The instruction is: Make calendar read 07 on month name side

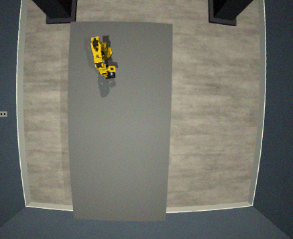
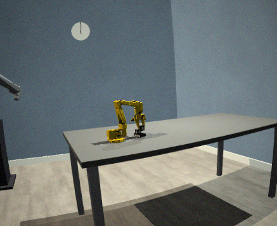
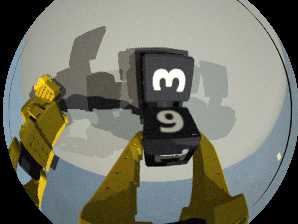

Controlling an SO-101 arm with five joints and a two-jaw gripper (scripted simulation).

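My gripper (image 3: 170,145) (image 2: 141,127) is shut on a black cube (image 3: 160,134) and holds it above the table. In the wrist view one face of this cube shows a white 9 or 6, and the face below it shows a white mark seen at a steep angle. A second black cube (image 3: 186,95) with a white 3, turned sideways in this view, is just beyond the held one. It stands in the dark tray (image 3: 135,65) (image 2: 140,136). The month's name cannot be seen. Whether the held cube touches the other cube or tray cannot be told.
The grey table (image 1: 121,144) (image 2: 191,130) carries the arm's yellow base (image 2: 115,137) beside the tray. Shadows of the arm and cubes fall around the tray. Another grey arm (image 2: 4,82) stands on a dark pedestal away from the table.
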